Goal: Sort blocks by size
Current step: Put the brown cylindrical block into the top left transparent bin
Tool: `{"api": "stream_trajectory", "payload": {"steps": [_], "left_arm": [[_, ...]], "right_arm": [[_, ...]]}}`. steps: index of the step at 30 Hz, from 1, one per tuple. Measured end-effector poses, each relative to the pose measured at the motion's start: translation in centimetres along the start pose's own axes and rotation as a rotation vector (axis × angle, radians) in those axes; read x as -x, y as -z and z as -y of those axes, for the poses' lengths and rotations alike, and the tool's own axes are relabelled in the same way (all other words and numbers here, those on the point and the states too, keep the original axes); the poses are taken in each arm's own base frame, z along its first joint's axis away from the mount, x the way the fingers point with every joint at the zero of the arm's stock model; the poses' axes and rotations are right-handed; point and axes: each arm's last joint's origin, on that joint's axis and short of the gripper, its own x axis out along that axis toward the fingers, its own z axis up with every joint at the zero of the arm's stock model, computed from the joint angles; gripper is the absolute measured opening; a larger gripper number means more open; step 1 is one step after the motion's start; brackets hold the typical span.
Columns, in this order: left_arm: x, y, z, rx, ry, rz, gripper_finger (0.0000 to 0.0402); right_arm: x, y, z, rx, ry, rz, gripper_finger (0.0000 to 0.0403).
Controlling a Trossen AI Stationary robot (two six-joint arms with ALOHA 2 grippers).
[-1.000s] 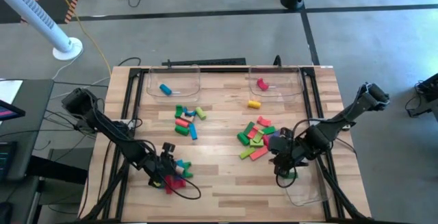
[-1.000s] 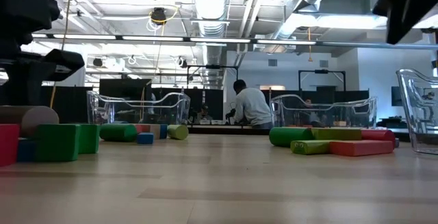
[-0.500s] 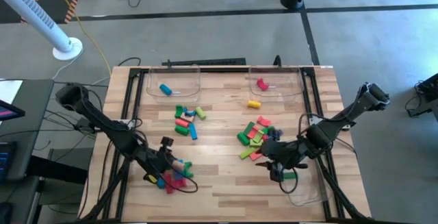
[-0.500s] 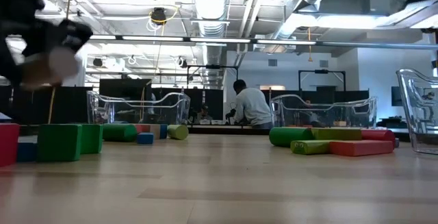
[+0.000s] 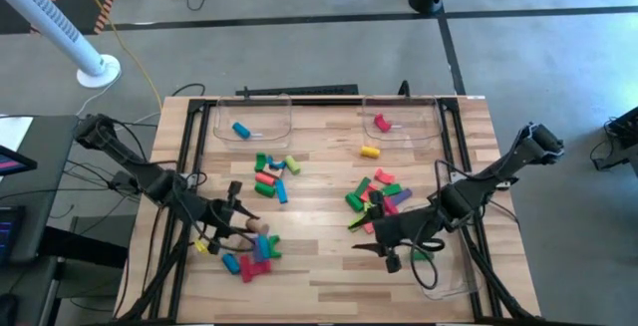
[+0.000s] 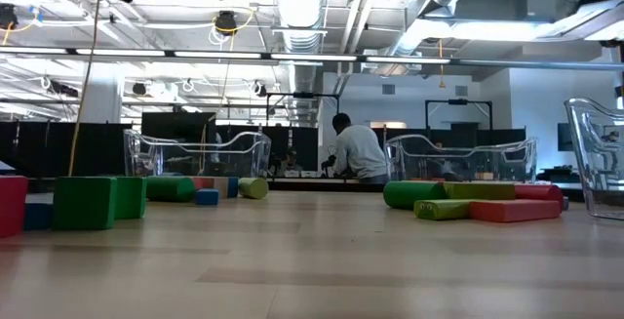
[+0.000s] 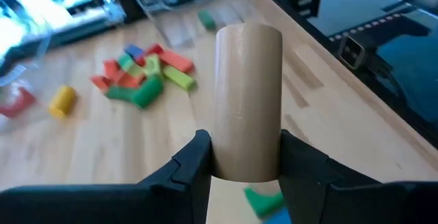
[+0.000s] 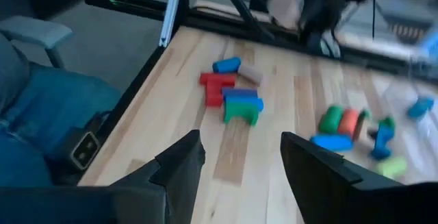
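Observation:
My left gripper (image 5: 247, 226) is shut on a tan cylinder (image 7: 248, 101), held above the near-left pile of red, blue and green blocks (image 5: 251, 258). My right gripper (image 5: 377, 246) is open and empty. It hangs over bare table just near of the right cluster of green, red and pink blocks (image 5: 377, 196), and its wrist view looks toward the near-left pile (image 8: 233, 95). A third cluster (image 5: 271, 174) lies on the table mid-left. In the low view the green blocks (image 6: 97, 200) and long bars (image 6: 478, 202) rest flat on the table. My left gripper pinches the tan cylinder's round side near one end (image 7: 236, 166) between its two fingers (image 7: 195, 159). The fingers lie along the cylinder, which sticks out past the fingertips. It is lifted clear of the table and the pile, roughly level in the high view (image 5: 258, 226).
Two clear trays stand at the far edge: the left tray (image 5: 282, 117) holds a blue block, the right tray (image 5: 429, 117) a red piece. A yellow cylinder (image 5: 370, 151) lies just before the right tray. A third clear tray (image 5: 447, 278) stands at the near right, with a green block (image 5: 422, 255) at it.
My left gripper has risen from the near-left pile with the tan cylinder, which is now lifted clear, and has gone a little toward the far edge. My right gripper has gone from the near-right tray toward the table's left.

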Motion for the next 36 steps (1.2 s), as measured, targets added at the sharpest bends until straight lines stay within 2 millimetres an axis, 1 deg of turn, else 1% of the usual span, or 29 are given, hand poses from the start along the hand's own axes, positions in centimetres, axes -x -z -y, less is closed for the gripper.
{"api": "stream_trajectory", "payload": {"steps": [6, 9, 13, 17, 24, 30, 36], "left_arm": [[-0.4, -0.2, -1.4, -0.014, -0.032, 0.018, 0.0129], [-0.7, -0.1, -2.3, -0.017, -0.056, 0.002, 0.0129], [-1.0, 0.1, -3.7, -0.013, -0.124, -0.016, 0.0129], [-1.2, 0.3, -5.2, 0.012, -0.141, -0.025, 0.0129], [-1.3, 0.6, -7.4, 0.028, -0.195, -0.027, 0.0129], [-1.0, 1.2, -10.0, 0.066, -0.331, -0.057, 0.0129], [-0.1, 2.3, -13.3, 0.119, -0.525, -0.108, 0.013]], "right_arm": [[-2.4, 0.0, 0.3, 0.134, 0.035, 0.043, 0.023], [-3.2, 0.0, 0.9, 0.171, 0.064, 0.064, 0.023], [-4.1, 0.0, 2.1, 0.18, 0.105, 0.073, 0.023], [-4.6, -0.1, 3.5, 0.171, 0.148, 0.084, 0.023], [-5.6, -0.3, 5.5, 0.222, 0.22, 0.121, 0.023], [-5.8, -0.2, 6.8, 0.181, 0.251, 0.115, 0.023], [-5.8, -0.1, 6.8, 0.163, 0.249, 0.111, 0.023]]}}
